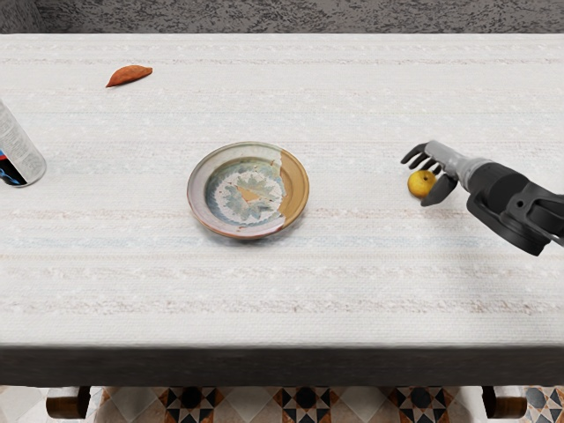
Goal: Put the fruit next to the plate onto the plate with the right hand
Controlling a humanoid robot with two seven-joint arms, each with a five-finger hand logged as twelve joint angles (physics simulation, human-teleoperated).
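Note:
A small yellow fruit [421,183] lies on the white table, well to the right of the plate [295,187]. The plate is round, with a brown rim and a pale blue-white glaze, and holds nothing. My right hand [428,173] reaches in from the right edge and hovers right at the fruit, fingers spread above it and thumb low on its right side. The fingers are open and not closed on the fruit. No left arm shows.
An orange-red elongated object [129,76] lies at the far left back of the table. A silver can [18,152] stands at the left edge. The table's front edge [282,348] runs along the bottom.

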